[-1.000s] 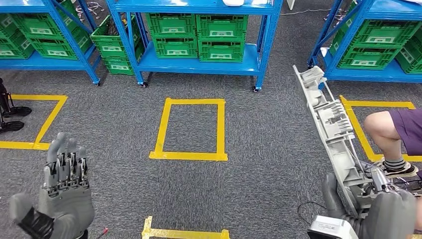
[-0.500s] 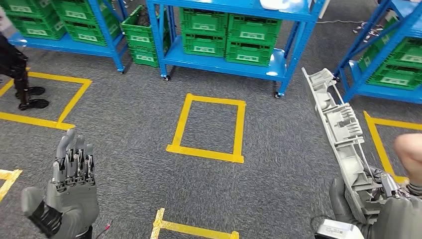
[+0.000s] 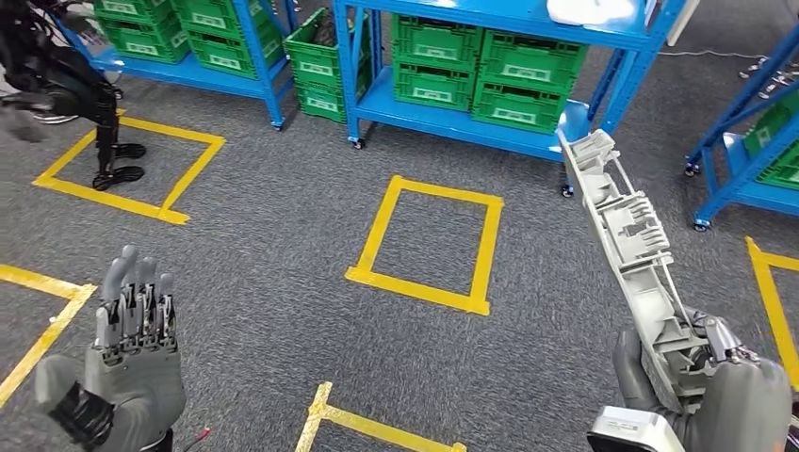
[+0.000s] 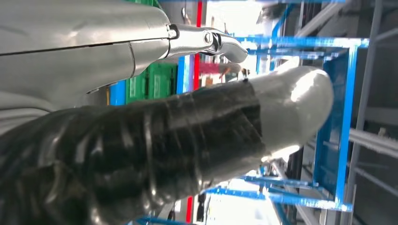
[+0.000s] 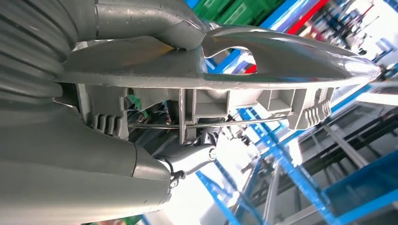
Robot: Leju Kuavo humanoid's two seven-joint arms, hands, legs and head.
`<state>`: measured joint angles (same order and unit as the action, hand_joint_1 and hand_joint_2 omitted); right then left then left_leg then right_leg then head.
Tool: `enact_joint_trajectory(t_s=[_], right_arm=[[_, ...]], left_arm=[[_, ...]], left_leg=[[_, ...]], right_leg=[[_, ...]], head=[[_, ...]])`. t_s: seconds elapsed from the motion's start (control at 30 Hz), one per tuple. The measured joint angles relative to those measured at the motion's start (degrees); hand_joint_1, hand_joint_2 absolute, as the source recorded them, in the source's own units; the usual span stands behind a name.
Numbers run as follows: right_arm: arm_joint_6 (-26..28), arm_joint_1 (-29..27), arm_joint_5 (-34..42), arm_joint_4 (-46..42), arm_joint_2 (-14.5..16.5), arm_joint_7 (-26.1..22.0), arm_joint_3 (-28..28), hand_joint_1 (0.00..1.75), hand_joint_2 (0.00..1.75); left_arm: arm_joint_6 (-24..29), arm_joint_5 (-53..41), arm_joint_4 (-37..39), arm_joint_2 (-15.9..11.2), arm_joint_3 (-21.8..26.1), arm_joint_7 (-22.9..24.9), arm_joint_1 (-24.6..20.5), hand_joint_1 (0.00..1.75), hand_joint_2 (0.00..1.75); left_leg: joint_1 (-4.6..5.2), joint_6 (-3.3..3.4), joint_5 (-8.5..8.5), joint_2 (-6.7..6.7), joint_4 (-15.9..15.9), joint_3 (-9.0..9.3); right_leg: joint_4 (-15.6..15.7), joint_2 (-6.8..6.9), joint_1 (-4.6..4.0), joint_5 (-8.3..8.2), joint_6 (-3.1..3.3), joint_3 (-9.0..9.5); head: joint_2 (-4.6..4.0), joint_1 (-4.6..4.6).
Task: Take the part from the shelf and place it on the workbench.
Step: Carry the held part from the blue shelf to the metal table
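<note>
Right hand (image 3: 725,395) gripping long grey part (image 3: 631,245) right of yellow tape rectangle (image 3: 429,243), left hand (image 3: 127,363) empty, fingers spread

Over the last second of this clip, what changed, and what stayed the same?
The whole head view shifted: shelves and floor tape slid sideways, so the camera turned as the robot moved; the things themselves did not. A seated person at the right edge has gone from sight. The right hand still grips the long grey part by its lower end, and the left hand stays raised, holding nothing, fingers straight.
</note>
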<state>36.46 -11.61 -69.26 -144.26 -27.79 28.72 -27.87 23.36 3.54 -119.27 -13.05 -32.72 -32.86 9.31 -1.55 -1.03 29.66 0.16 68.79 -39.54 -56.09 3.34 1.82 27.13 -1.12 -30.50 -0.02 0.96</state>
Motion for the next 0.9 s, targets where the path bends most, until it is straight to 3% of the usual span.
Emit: enact_joint_trajectory(t_s=[0.07,0.13,0.23,0.3,0.37,0.4,0.43,0.47,0.53,0.6,0.67,0.7,0.73,0.8,0.87,0.9], right_arm=[[-0.16,0.05,0.42,0.22,0.09,-0.33,0.00,1.75,1.75],[-0.37,0.15,0.75,0.28,0.15,-0.66,0.00,1.75,1.75],[-0.57,0.57,1.13,0.45,0.20,-1.01,0.00,1.75,1.75],[-0.68,0.89,1.57,0.58,0.21,-1.31,0.01,1.75,1.75],[-0.72,1.09,2.16,0.73,0.25,-1.73,0.01,1.75,1.75],[-0.72,1.18,2.49,0.84,0.26,-1.99,0.02,1.75,1.75],[-0.72,1.27,2.81,0.99,0.29,-2.22,0.02,1.75,1.75],[-0.72,1.34,3.09,1.15,0.33,-2.39,0.02,1.75,1.75],[-0.72,1.47,3.49,1.41,0.43,-2.64,0.02,1.75,1.75],[-0.71,1.70,4.05,1.55,0.54,-3.21,0.04,1.75,1.75],[-0.73,2.02,4.84,1.69,0.62,-4.06,0.07,1.75,1.75],[-0.78,2.22,5.21,1.81,0.67,-4.42,0.09,1.75,1.75],[-0.92,2.49,5.65,1.94,0.72,-4.79,0.12,1.75,1.75],[-1.37,3.01,6.54,2.20,0.89,-5.57,0.25,1.75,1.75],[-1.94,3.47,7.50,2.43,1.13,-6.50,0.39,1.75,1.75],[-2.21,3.71,7.97,2.54,1.27,-6.97,0.44,1.75,1.75]], left_arm=[[-0.05,0.08,-0.01,-0.01,0.10,-0.07,-0.04,0.00,0.00],[-0.14,0.09,-0.05,0.00,0.26,-0.17,-0.07,0.00,0.00],[-0.26,0.03,-0.13,-0.01,0.49,-0.24,0.08,0.00,0.00],[-0.29,-0.16,-0.25,-0.03,0.62,-0.24,0.09,0.00,0.00],[-0.29,-0.48,-0.36,-0.05,0.80,-0.20,0.04,0.00,0.00],[-0.27,-0.67,-0.39,-0.05,0.90,-0.15,0.06,0.00,0.00],[-0.23,-0.86,-0.45,-0.05,1.01,-0.11,0.10,0.00,0.00],[-0.17,-1.02,-0.54,-0.05,1.11,-0.08,0.15,0.00,0.00],[-0.04,-1.18,-0.81,-0.05,1.34,-0.06,0.22,0.00,0.00],[0.20,-1.51,-1.07,-0.04,1.57,-0.07,0.31,0.00,0.00],[0.54,-1.96,-1.37,-0.04,1.84,-0.08,0.63,0.00,0.00],[0.70,-2.11,-1.59,-0.04,2.00,-0.09,0.86,0.00,0.00],[0.92,-2.25,-1.80,-0.04,2.19,-0.15,1.14,0.00,0.00],[1.50,-2.56,-2.27,-0.02,2.57,-0.42,1.53,0.00,0.00],[2.26,-2.93,-2.59,0.01,2.97,-0.81,1.84,0.00,0.00],[2.63,-3.07,-2.68,0.02,3.16,-1.00,2.07,0.00,0.00]], left_leg=[[-0.10,-0.35,-2.63,2.34,-6.91,3.71],[0.17,0.37,-3.05,3.66,-10.44,5.70],[0.47,2.16,-3.10,1.81,-10.67,5.37],[0.39,2.97,-3.50,0.47,-10.91,5.61],[0.56,3.50,-3.77,-0.87,-10.98,5.47],[0.77,3.66,-3.86,-1.65,-10.97,5.37],[1.00,3.79,-3.92,-2.45,-10.96,5.31],[1.20,3.86,-3.96,-3.31,-10.94,5.28],[1.51,3.95,-4.04,-5.03,-10.89,5.29],[1.71,3.84,-4.12,-6.57,-10.72,5.09],[1.47,3.32,-4.40,-7.83,-10.61,4.56],[1.28,2.93,-4.60,-8.51,-10.67,4.31],[1.14,2.60,-4.75,-8.47,-10.65,3.96],[1.28,1.95,-3.77,-5.69,-9.04,2.84],[1.17,1.28,-0.87,-1.89,-3.57,0.12],[0.92,0.94,0.61,-1.09,-0.09,-1.60]], right_leg=[[-0.54,1.07,0.20,0.44,-0.80,0.05],[-0.98,1.98,0.07,0.85,-1.80,0.08],[-0.87,3.11,0.24,1.19,-3.16,0.27],[-3.44,1.16,0.40,3.21,-3.56,-0.78],[-10.44,-1.50,0.14,6.95,-3.24,-3.91],[-14.17,-2.09,-0.09,8.35,-2.97,-5.66],[-16.55,-2.42,-0.32,8.78,-2.66,-6.89],[-16.90,-2.67,-0.54,8.09,-2.29,-7.26],[-11.78,-3.84,-0.99,4.24,-1.28,-5.42],[-5.02,-6.69,-1.17,1.51,-0.14,-2.68],[-2.24,-8.01,-1.36,1.20,0.30,-1.23],[-1.79,-7.45,-1.49,1.12,0.34,-0.89],[-1.45,-6.71,-1.49,0.83,0.48,-0.62],[-0.50,-5.23,-1.29,0.36,0.88,-0.09],[-0.11,-3.74,-1.20,0.24,1.15,0.20],[-0.11,-2.95,-1.19,0.30,1.25,0.19]], head=[[0.01,0.65],[0.02,1.06],[0.01,0.66],[0.01,0.13],[0.01,-0.86],[0.01,-1.28],[0.01,-1.56],[0.01,-1.74],[0.02,-2.08],[0.02,-2.27],[0.01,-2.22],[0.01,-2.23],[0.01,-2.34],[0.00,-2.10],[0.00,-1.41],[0.01,-1.11]])
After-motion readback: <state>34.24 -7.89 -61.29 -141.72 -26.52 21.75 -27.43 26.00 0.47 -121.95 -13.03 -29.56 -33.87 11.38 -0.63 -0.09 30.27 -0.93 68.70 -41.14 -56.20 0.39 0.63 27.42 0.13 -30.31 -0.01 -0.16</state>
